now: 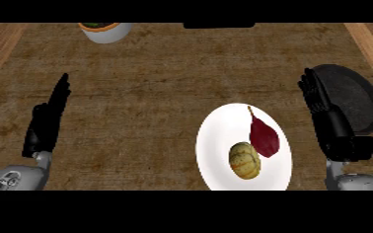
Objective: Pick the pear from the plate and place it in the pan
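White plate (218, 128) holds dark red pear (264, 137), long axis near-far, stem pointing away, just beside yellowish round fruit (244, 160). Dark pan (353, 98) sits partly behind right hand (329, 121). Left hand (45, 121) and right: fingers straight.

A dark red pear (264, 137), tapering to a thin stem pointed toward the view's top, is recorded lying on its side on the right half of a round white plate (218, 143), with the dark grey pan (357, 96) seated near the plate's upper right.
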Robot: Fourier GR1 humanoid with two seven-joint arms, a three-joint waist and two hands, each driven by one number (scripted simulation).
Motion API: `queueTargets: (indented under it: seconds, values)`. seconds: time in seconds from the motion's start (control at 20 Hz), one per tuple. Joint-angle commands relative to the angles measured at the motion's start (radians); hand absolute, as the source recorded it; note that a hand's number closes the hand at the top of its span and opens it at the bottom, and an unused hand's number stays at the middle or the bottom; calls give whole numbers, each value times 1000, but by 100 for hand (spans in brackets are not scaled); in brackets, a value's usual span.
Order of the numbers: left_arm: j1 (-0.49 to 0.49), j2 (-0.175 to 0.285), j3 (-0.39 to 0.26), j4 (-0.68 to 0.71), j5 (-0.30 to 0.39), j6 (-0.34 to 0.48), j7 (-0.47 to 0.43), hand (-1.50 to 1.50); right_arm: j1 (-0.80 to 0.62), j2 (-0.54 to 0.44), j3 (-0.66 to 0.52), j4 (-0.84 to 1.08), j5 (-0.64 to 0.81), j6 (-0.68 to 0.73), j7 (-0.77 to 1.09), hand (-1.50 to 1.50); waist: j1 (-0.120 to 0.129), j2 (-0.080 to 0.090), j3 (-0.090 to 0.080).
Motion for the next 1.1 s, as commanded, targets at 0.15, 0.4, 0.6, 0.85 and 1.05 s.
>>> queueTargets:
  seconds: [0.15,0.4,0.6,0.85,1.05]
  values:
    - [-50,-149,-89,-52,126,-120,18,0,-226,-109,218,-23,130,232,-7,150,76,3,-15]
    - [-21,-264,-156,-71,239,-205,25,0,-390,-239,315,-20,463,207,-137,-150,94,3,-14]
    - [-30,-250,-121,-72,283,-243,46,0,-390,-146,280,178,425,141,-488,-150,61,4,-6]
    - [9,-223,-95,-84,288,-262,27,0,-490,-253,456,133,640,304,-273,-150,50,-9,-12]
    - [5,-246,-108,-94,276,-216,66,0,-528,-355,591,72,847,410,-108,-150,34,-21,-14]
